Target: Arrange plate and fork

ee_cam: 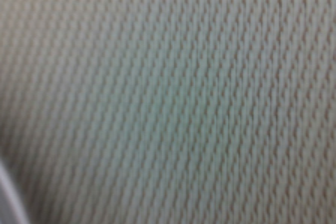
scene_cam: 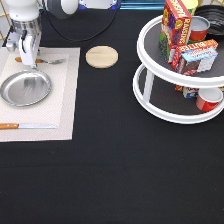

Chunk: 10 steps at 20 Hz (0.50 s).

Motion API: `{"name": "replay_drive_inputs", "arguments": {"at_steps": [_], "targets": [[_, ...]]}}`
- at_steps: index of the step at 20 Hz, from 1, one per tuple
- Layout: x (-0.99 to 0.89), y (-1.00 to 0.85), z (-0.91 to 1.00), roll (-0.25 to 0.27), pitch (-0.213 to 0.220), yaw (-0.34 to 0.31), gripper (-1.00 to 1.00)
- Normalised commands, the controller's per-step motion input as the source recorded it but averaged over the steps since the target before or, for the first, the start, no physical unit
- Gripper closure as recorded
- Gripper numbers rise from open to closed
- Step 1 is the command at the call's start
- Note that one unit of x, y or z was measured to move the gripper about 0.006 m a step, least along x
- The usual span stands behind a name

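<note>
Gripper (scene_cam: 31, 62) is hovering just above small wooden-handled fork (scene_cam: 47, 61) near the bench's far left corner, beside round shiny silver plate (scene_cam: 25, 88); its opening I cannot tell. Fork is looking light, stiff, slippery; handle is offering the best hold.

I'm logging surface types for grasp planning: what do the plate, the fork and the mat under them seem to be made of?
The plate looks like polished metal: silvery and reflective. The fork, under the gripper, seems to have metal tines, which glint grey, and a brown handle, probably wood. The placemat looks like pale woven fabric or vinyl, with a ribbed weave in the wrist view.
</note>
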Motion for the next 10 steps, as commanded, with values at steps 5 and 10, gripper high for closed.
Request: {"name": "replay_drive_inputs", "arguments": {"at_steps": [5,10], "targets": [[-0.14,0.58,0.74,-0.030,0.006,0.028,-1.00],[0.03,0.14,0.10,-0.039,0.014,0.020,-1.00]]}}
